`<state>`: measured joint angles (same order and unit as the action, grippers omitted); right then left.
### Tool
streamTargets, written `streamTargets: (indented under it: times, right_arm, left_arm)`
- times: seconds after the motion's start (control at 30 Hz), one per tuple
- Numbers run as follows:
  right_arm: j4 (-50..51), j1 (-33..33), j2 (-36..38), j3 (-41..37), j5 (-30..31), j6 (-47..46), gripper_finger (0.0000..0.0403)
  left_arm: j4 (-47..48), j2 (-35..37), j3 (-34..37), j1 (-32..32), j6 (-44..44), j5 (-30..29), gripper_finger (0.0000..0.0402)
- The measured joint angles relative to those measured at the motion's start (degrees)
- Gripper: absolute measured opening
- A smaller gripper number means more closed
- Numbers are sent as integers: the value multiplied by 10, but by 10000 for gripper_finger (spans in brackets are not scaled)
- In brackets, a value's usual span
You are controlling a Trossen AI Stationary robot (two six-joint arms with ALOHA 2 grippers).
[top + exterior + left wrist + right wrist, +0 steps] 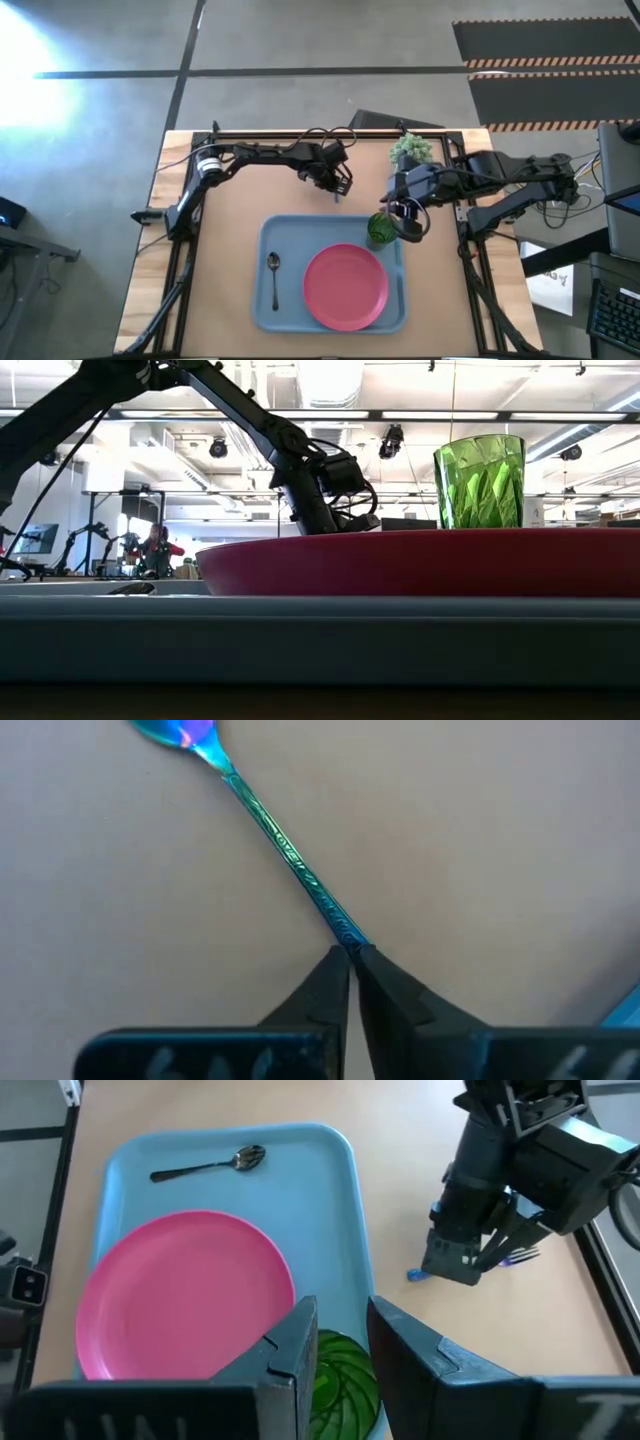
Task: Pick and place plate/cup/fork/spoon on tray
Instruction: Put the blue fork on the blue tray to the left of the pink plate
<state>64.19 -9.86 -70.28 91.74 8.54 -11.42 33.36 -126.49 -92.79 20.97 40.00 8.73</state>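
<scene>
from above, the light-blue tray (290, 232) is lying in the lower middle of the frame, with the spoon (274, 276) in its left part, the pink plate (345, 286) in the middle and the green cup (380, 229) in its upper right corner. the left gripper (340, 186) is sitting just above the tray's top edge, on the bare table (230, 200), and it is the arm nearer to the fork, which is mostly hiding under it here. the right gripper (408, 222) is hanging high above the table, fingers slightly open and well clear of the cup. in the low view, the plate (420, 560) is filling the middle, the cup (479, 480) is standing upright at the upper right, and the left arm is reaching down behind the plate in the middle. in the left wrist view, the left gripper (352, 965) is pinching the end of the fork (285, 845), fingers pressed together on its thin handle, and the fork's long line is running away to the upper left of the frame. in the right wrist view, the right gripper (340, 1345) is slightly open, with the cup (340, 1375) well below its fingers, the fork (515, 1257) is peeking out under the other arm at the right, and the tray (330, 1190) is lying to the left of it, so i think the fork has to travel that way next.
</scene>
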Motion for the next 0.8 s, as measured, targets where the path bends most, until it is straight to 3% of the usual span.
streamTargets:
  times: [0.6, 0.8]
  right_arm:
    - [2, -23, 1, 0, 0, -1, 79]
    - [3, -23, 1, 0, 0, 1, 79]
  left_arm:
    - [143, 0, 8, -4, -34, -16, 0]
    - [147, 3, 3, -4, -33, -18, 0]
